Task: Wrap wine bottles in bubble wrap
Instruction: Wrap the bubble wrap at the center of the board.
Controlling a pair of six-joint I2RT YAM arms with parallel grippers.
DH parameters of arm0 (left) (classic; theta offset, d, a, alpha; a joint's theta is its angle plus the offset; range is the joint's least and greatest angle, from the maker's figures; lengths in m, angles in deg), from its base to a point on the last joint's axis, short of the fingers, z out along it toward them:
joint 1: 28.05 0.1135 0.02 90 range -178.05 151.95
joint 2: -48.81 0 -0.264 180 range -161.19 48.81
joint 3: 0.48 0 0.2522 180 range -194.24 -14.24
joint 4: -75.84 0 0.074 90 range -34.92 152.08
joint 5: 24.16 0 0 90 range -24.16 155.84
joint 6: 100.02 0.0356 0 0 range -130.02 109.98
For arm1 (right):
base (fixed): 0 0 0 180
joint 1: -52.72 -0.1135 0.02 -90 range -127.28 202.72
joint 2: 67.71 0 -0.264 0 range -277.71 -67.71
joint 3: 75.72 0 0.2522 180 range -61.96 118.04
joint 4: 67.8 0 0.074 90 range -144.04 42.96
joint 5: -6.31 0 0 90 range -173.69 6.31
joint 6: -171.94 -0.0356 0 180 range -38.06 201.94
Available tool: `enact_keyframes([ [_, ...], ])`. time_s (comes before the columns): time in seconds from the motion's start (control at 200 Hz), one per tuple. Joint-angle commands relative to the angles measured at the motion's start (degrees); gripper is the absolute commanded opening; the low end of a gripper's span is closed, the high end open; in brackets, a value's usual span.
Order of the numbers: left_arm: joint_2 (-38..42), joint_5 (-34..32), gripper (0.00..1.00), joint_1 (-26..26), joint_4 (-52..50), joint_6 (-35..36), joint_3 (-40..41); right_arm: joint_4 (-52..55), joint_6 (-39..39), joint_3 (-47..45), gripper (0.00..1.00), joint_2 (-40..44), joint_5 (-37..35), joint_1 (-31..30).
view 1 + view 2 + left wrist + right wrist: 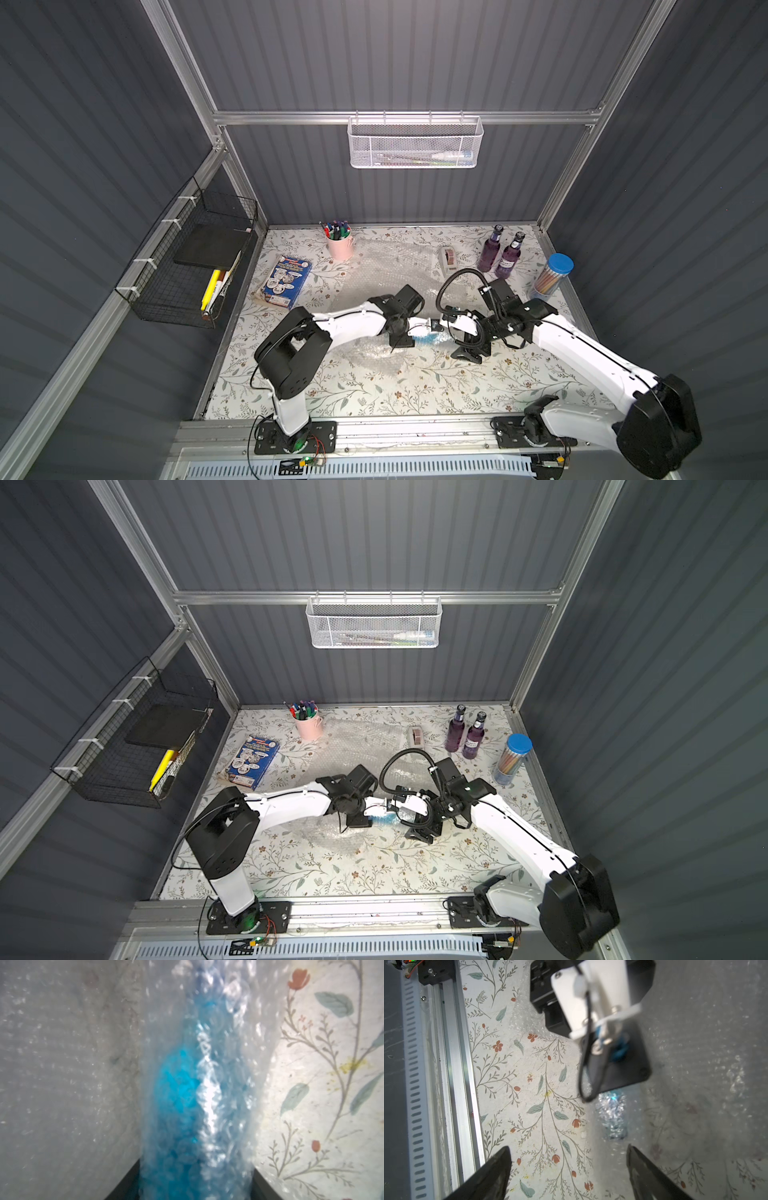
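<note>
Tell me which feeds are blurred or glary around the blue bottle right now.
Left wrist view: the blue bottle is out of focus under the bubble wrap, with a white glare streak down the wrap. Right wrist view: the tabletop print is crisp, the wrap hazy. Both top views: sharp and evenly lit, but the arms hide most of the bottle.

Booth: dark grey ribbed walls on three sides, held in an aluminium frame. White mesh basket hangs off the back crossbar, 12 o'clock. Black wire basket on the side wall, 9 o'clock. Tabletop: pale floral print. Aluminium rail along the 6 o'clock edge. Light even, shadows soft.
</note>
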Motion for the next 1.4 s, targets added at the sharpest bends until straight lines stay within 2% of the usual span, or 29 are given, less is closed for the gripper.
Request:
enact_keyframes([
  [0.0, -3.2, 10.0, 0.60, 1.8, -10.5, -4.1, -3.0, -5.8, 2.3, -5.0, 0.88, 4.3, 1.6, -0.6],
  [0.09, -5.6, 14.3, 0.60, 3.2, -14.1, -4.5, -5.6, -14.7, 4.2, -10.2, 0.88, 7.7, 2.5, -2.1],
  [0.215, -9.1, 19.4, 0.59, 4.2, -19.4, -4.3, -10.3, -28.0, 8.5, -16.0, 0.88, 8.6, -3.6, -6.7],
  [0.29, -10.6, 24.4, 0.60, 5.2, -22.1, -4.0, -13.6, -32.7, 12.7, -16.7, 0.88, 6.2, -8.5, -10.0],
  [0.51, -14.3, 29.6, 0.59, 6.4, -27.1, -2.9, -17.1, -46.4, 21.4, -17.0, 0.88, -3.3, -21.0, -13.8],
  [0.735, -16.4, 31.2, 0.59, 7.4, -28.9, -2.9, -18.7, -47.1, 24.4, -14.4, 0.86, -12.8, -22.9, -14.1],
  [0.841, -16.7, 32.0, 0.59, 7.8, -29.3, -2.9, -19.2, -46.3, 24.8, -12.8, 0.83, -15.8, -26.3, -14.3],
  [0.981, -17.3, 32.3, 0.60, 8.0, -29.7, -2.7, -19.6, -46.3, 24.4, -11.6, 0.76, -18.0, -26.7, -15.0],
  [1.066, -17.4, 32.0, 0.65, 8.2, -30.1, -2.7, -20.1, -42.8, 21.6, -9.7, 0.71, -19.5, -26.8, -15.2],
  [1.166, -16.6, 29.3, 0.69, 8.2, -29.4, -3.5, -20.4, -33.8, 18.9, -5.7, 0.64, -22.0, -26.3, -15.2],
  [1.341, -13.2, 27.2, 0.81, 8.5, -27.3, -4.4, -20.1, -30.3, 15.0, -3.7, 0.51, -23.8, -22.9, -15.2],
  [1.396, -12.4, 26.2, 0.84, 8.6, -26.8, -4.5, -20.1, -29.6, 14.0, -3.1, 0.50, -24.1, -21.7, -14.8],
])
